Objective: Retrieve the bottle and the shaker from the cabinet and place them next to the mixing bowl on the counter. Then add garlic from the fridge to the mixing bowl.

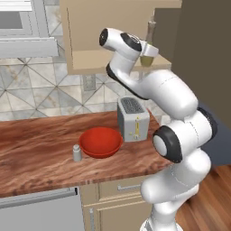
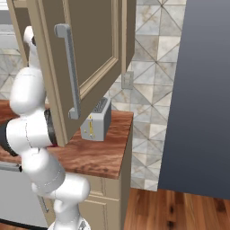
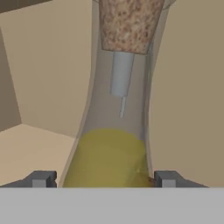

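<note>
The claw (image 3: pixel 104 179) is closed on the bottle (image 3: pixel 114 127), gripping it between its two tips. The bottle hangs at the open front of the cabinet (image 1: pixel 94 31), above the toaster (image 1: pixel 132 118). The shaker (image 1: pixel 77 153) sits on the bench (image 1: pixel 40 153) by the mixing bowl (image 1: pixel 101 141).

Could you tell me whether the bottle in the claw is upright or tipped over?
Upright: the bottle hangs in the claw, its neck rising straight to the cork.

Counter (image 1: pixel 36 158) bearing shaker (image 1: pixel 77 153), mixing bowl (image 1: pixel 100 141), toaster (image 1: pixel 133 119), claw holding bottle (image 1: pixel 148 47)
</note>
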